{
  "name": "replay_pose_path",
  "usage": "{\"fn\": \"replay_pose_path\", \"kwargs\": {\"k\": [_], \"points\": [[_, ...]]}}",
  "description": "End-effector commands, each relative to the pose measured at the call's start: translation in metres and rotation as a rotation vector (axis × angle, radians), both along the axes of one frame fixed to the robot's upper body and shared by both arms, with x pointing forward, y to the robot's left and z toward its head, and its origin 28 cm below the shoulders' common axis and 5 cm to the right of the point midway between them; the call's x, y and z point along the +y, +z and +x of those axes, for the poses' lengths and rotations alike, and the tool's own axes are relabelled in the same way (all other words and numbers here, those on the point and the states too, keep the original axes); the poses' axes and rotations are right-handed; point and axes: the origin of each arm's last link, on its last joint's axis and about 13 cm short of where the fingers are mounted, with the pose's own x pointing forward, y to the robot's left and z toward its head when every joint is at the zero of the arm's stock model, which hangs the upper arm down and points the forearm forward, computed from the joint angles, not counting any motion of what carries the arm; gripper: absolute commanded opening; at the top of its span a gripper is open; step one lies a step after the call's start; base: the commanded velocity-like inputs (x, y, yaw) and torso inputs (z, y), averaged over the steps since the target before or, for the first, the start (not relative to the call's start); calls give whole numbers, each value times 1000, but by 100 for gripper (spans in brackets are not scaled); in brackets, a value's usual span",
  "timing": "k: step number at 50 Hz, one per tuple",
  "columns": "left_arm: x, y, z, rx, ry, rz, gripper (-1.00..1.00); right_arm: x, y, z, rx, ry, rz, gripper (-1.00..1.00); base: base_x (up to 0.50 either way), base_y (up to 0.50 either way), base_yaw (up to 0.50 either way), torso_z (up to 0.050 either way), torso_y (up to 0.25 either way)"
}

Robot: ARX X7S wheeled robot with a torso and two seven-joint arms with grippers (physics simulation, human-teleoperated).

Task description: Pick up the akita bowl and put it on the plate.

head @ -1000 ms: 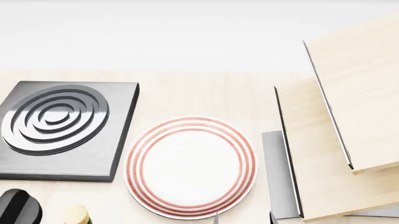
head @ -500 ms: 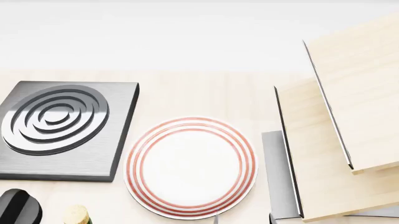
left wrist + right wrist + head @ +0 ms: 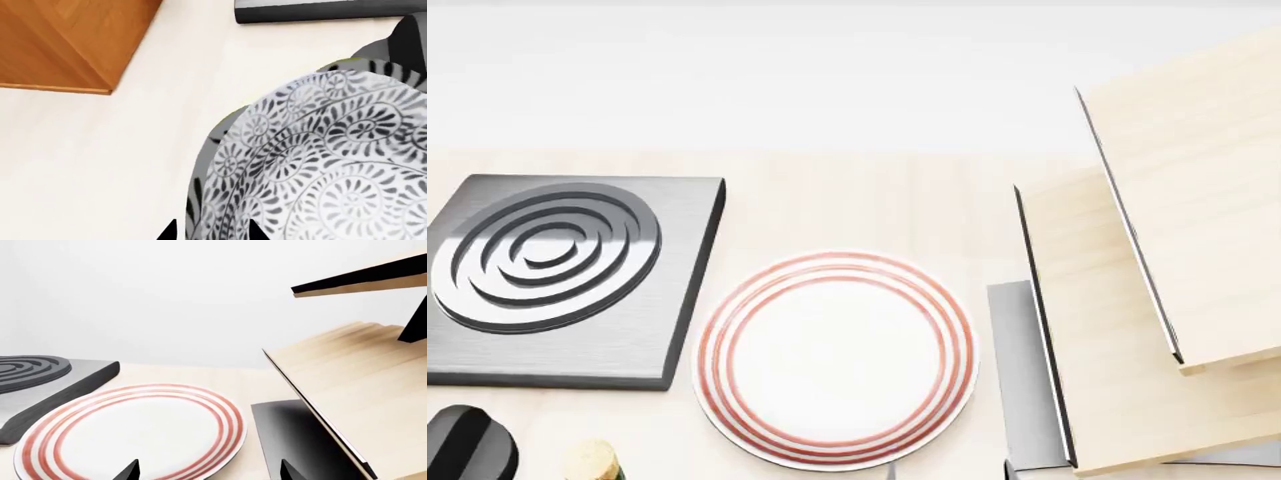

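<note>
Left gripper (image 3: 210,234): only two dark fingertips show at the bottom edge of its wrist view, straddling the bowl (image 3: 320,165) wall; whether they clamp it I cannot tell, so a loose hold risks the bowl tipping or slipping when lifted. Right gripper (image 3: 210,471) stands open just before the near rim of the bare plate (image 3: 834,358), lower centre in the head view, and could foul the placement. Beyond, at left, the stove burner (image 3: 554,275) is a wrong-target risk.
</note>
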Motion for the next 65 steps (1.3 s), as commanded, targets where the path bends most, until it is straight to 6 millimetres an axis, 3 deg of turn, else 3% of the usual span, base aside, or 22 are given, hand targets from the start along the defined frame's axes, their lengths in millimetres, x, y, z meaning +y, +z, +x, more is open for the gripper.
{"fn": "replay_pose_path", "kwargs": {"k": [1, 9, 18, 37, 57, 65], "points": [[-1, -9, 4, -88, -47, 115, -100, 0, 0, 1, 2, -3, 0, 100, 16, 0, -9, 0, 0], [-3, 1, 5, -152, -109, 173, -100, 0, -1, 0, 4, -6, -1, 100, 4, 0, -6, -3, 0], [-10, 27, 6, -293, -106, 180, -100, 0, -2, 1, 6, -9, -1, 100, 1, 0, -1, 0, 0], [-25, 108, -1, -709, -42, 183, -100, 0, -5, 1, 13, -8, -4, 100, 0, 0, 0, 0, 0], [-29, 148, 9, -1039, 26, 166, -100, 1, -6, 1, 16, -6, -7, 100, 0, 0, 0, 0, 0], [-34, 162, 24, -1132, 25, 146, -100, 0, -8, 1, 20, -5, -5, 100, 0, 0, 0, 0, 0]]}}
